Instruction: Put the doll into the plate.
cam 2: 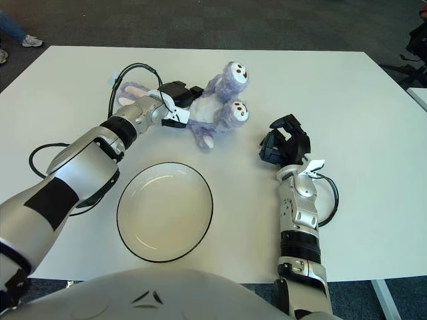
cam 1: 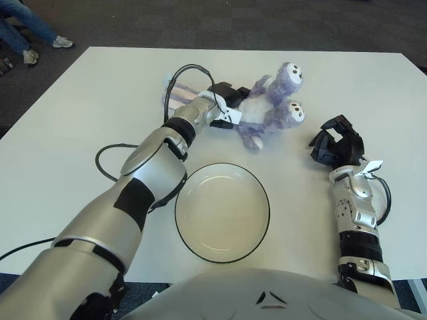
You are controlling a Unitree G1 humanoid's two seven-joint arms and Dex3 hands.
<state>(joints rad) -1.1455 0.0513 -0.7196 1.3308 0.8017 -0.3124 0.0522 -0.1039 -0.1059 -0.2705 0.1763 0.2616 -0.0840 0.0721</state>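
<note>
A purple plush doll (cam 1: pixel 270 110) with white foot soles lies at the far middle of the white table (cam 1: pixel 80 107). My left hand (cam 1: pixel 227 100) reaches across to the doll's left side, and its dark fingers are closed on the doll's body. A pale limb of the doll (cam 2: pixel 130 90) shows behind that wrist. The white plate (cam 1: pixel 222 213) with a dark rim sits near the front, below the doll and clear of it. My right hand (cam 1: pixel 337 143) shows to the right of the doll, apart from it, with relaxed fingers holding nothing.
A black cable (cam 1: pixel 107 150) loops on the table beside my left forearm, and another loop arches over the left wrist. A person's feet (cam 1: pixel 27 40) stand on the floor beyond the table's far left corner.
</note>
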